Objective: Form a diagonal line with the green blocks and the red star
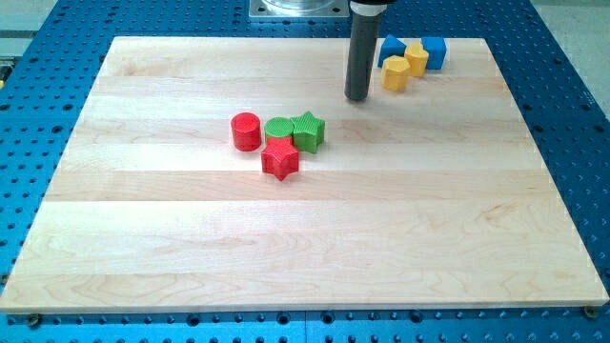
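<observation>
A red star (280, 159) lies near the board's middle. A green cylinder (279, 128) sits just above it, touching. A green star (308, 131) sits to the cylinder's right, touching it and the red star's upper right. A red cylinder (246, 131) stands just left of the green cylinder. My tip (357, 97) rests on the board up and to the right of the green star, apart from it, and left of the yellow blocks.
At the board's top right sit two yellow blocks (396, 72) (416, 58) and two blue blocks (391, 48) (435, 51) in a tight cluster. The wooden board (305, 238) lies on a blue perforated table (38, 124).
</observation>
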You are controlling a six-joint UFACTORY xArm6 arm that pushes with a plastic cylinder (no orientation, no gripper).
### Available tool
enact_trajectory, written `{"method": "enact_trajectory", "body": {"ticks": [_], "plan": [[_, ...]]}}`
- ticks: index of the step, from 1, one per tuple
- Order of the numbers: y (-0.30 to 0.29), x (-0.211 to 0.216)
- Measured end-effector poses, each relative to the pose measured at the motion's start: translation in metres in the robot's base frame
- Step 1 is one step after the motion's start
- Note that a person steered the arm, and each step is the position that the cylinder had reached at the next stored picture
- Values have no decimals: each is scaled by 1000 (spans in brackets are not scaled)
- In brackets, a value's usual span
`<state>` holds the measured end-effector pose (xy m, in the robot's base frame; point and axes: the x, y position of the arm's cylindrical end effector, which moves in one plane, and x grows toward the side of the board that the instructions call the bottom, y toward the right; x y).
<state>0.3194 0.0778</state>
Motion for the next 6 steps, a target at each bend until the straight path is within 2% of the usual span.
{"method": "enact_trajectory", "body": {"ticks": [1,2,3,4,6], "plan": [[-2,-1],[-1,28],[2,106],[-12,150],[-85,83]]}}
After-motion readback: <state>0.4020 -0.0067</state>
